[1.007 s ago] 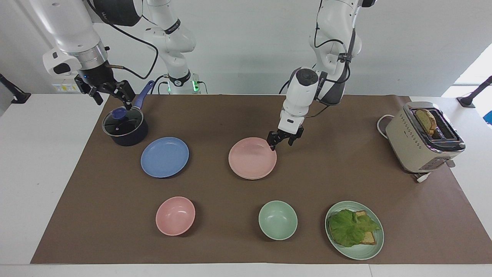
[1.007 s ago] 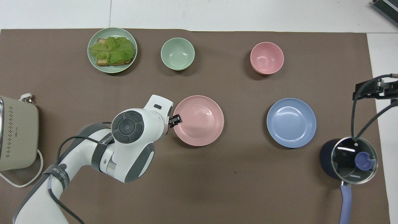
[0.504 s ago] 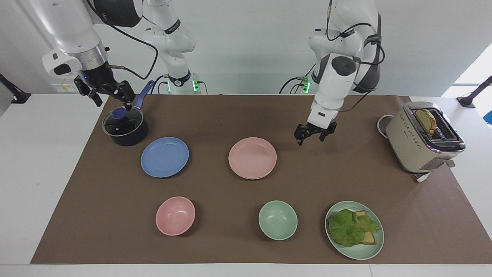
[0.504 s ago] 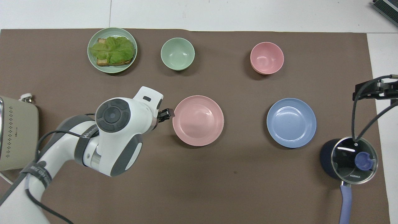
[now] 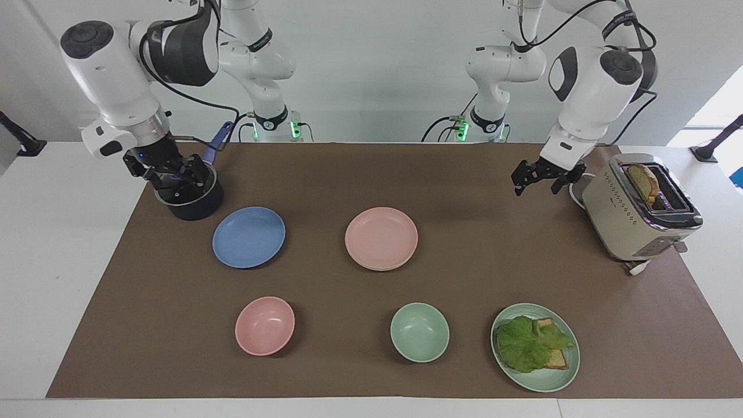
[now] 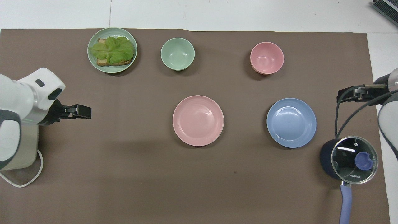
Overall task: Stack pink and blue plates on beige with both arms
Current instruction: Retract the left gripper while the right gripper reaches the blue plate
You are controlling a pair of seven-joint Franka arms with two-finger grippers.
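Brown mat [image 5: 493,273] covers most of the white table [image 5: 58,261], and a plain white wall is at the robots' end.

From the facing camera, you can see the pink plate [image 5: 381,237] in the middle of the mat. It lies on another plate, and only a thin pale rim peeks out under it. That looks like the beige plate [image 5: 383,269]. The blue plate [image 5: 249,237] lies flat on the mat by itself, beside the pink plate, toward the right arm's end. Nothing touches it.

Your left gripper [image 5: 537,184] hangs in the air over the mat, just beside the toaster [image 5: 633,220]. Its fingers are apart and hold nothing. Your right gripper [image 5: 177,177] hangs by the dark pot [image 5: 200,208]. Its fingers are spread too, and it holds nothing.

Farther from the robots there is a row of three things: a pink bowl [image 5: 264,325], a green bowl [image 5: 419,332] and a green plate [image 5: 557,383] with bread and lettuce on it.

From the overhead camera, you can see both plates lying well apart from the two grippers. The left gripper sticks out over bare mat at the toaster's end. The right gripper is at the mat's edge, beside the blue plate. The glass lid of the pot shows whole, so the gripper is not touching it.
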